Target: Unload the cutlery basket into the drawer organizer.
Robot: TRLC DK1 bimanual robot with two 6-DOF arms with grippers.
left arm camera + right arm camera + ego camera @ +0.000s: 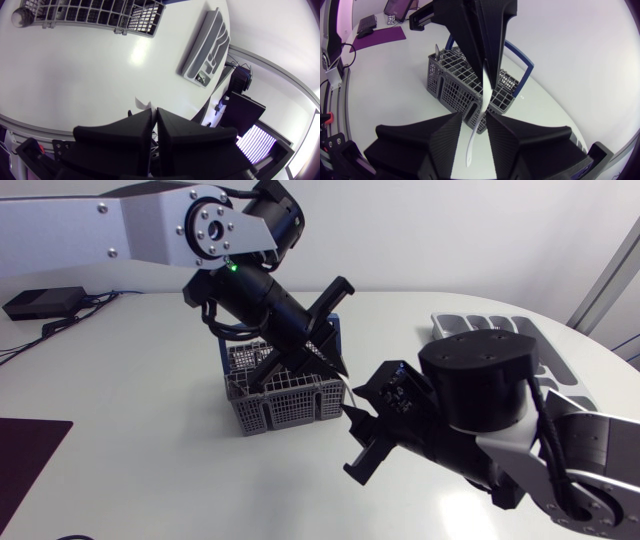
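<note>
1. At the far left of the desk a dark purple mat lies by the near edge.
2. The left arm comes in from the upper left, and the left gripper hangs tilted over the cutlery basket. Its fingers are pressed together, pinching a white piece of cutlery near its upper end. In the left wrist view only a small white tip shows past the fingertips.
3. The grey mesh basket stands upright near the middle of the desk. Its blue handle arches over it, and one metal utensil stands in a corner compartment.
4. The white piece is off the desk, out of the basket and just beside its right side. It slants down from the left gripper towards the right gripper.
5. The right arm comes in from the lower right. Its fingers stand narrowly apart with the rounded lower end of the white piece in the gap. I cannot tell whether either finger touches it.
6. The grey drawer organizer lies flat at the far right, well apart from the basket and partly hidden by the right arm.
</note>
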